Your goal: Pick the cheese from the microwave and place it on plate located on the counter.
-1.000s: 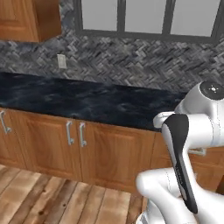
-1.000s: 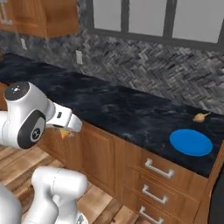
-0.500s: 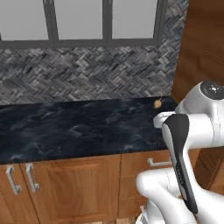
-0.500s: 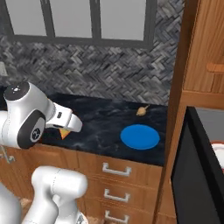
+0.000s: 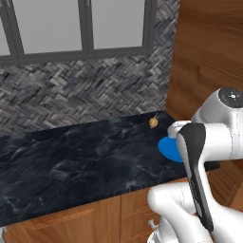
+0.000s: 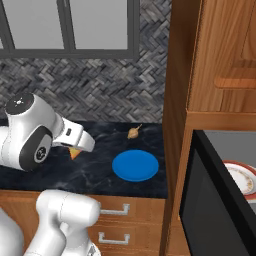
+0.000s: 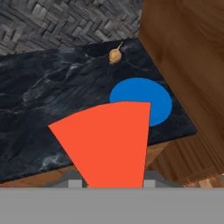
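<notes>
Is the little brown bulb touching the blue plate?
Apart. In the right base view a strip of bare black counter lies between the bulb and the plate; the hand view shows the same gap.

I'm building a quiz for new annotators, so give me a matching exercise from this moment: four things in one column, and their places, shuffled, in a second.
Things:
1. cheese
2. plate
3. garlic-like bulb
4. white plate with a red rim

Places:
A. inside the microwave
B. on the counter near its front edge
C. on the counter by the back wall
D. held in the shut gripper

Pairs: 1-D, 2-B, 3-C, 4-A
</notes>
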Robot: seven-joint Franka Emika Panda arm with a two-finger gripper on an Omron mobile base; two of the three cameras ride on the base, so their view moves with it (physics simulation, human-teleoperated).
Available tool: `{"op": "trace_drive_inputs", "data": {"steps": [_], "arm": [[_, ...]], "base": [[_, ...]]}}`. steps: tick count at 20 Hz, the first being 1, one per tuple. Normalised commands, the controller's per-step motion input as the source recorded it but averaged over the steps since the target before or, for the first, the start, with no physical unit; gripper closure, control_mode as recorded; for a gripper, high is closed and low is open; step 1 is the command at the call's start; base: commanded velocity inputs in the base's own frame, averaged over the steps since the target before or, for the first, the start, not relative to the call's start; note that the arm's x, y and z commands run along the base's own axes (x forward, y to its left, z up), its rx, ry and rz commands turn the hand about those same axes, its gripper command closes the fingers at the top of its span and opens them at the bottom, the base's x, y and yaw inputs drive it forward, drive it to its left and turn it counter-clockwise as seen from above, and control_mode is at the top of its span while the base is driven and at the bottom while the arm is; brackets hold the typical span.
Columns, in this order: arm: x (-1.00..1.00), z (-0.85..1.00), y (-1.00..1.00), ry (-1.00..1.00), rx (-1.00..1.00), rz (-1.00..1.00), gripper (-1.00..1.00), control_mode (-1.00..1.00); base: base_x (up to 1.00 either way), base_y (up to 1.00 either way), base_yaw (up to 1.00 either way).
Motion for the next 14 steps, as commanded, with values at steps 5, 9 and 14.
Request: {"op": "trace_drive_inputs", "data": {"steps": [5, 9, 14], "arm": [[0.77, -0.69, -0.45, 0.00, 0.06, -0.01, 1.00, -1.00], [0.96, -1.00, -0.76, 0.00, 0.12, -0.06, 1.00, -1.00], [0.98, -0.88, -0.21, 0.07, 0.01, -0.14, 1.00, -1.00]], "base": [[0.14, -0.07, 0.00], [0.00, 0.00, 0.00], [0.00, 0.00, 0.00]]}}
